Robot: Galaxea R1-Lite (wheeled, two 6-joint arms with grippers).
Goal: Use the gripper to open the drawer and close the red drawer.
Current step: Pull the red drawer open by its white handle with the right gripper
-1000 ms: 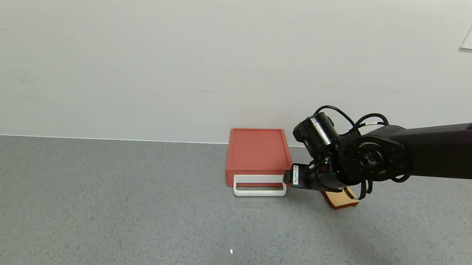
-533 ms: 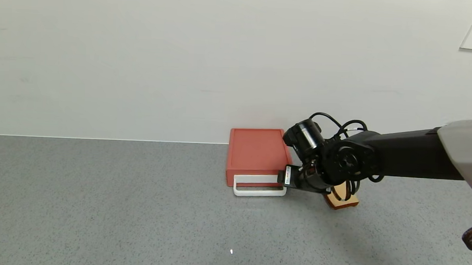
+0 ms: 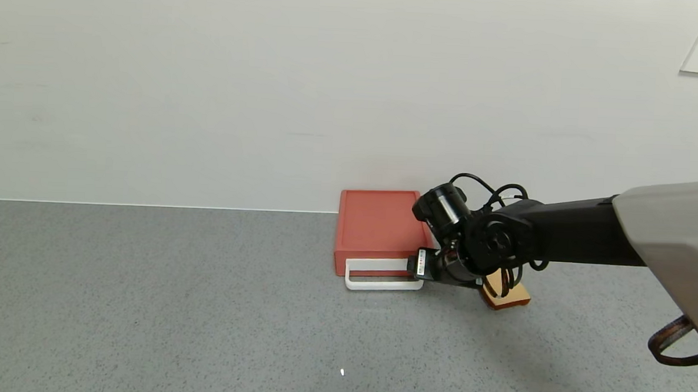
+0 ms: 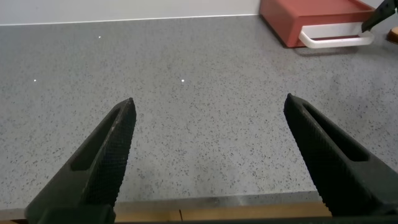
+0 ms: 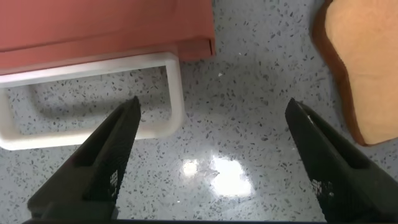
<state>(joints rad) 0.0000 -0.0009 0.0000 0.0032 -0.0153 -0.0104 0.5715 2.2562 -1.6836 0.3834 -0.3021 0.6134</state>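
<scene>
Right hand, fingers wide, straddles the red drawer's handle corner; toast slice beside.

The drawer was brick red with a white handle. The toast slice showed tan with a brown crust, on the speckled grey tabletop.

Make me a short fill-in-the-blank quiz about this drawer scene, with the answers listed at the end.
1. The right gripper hovers with its fingers ____ beside the white handle.
2. The red drawer sits against the ____ at the back of the grey table.
3. The toast slice lies on the drawer's ____ side.
4. The left gripper hangs over bare table, holding ____.

Answers: open; wall; right; nothing
</scene>
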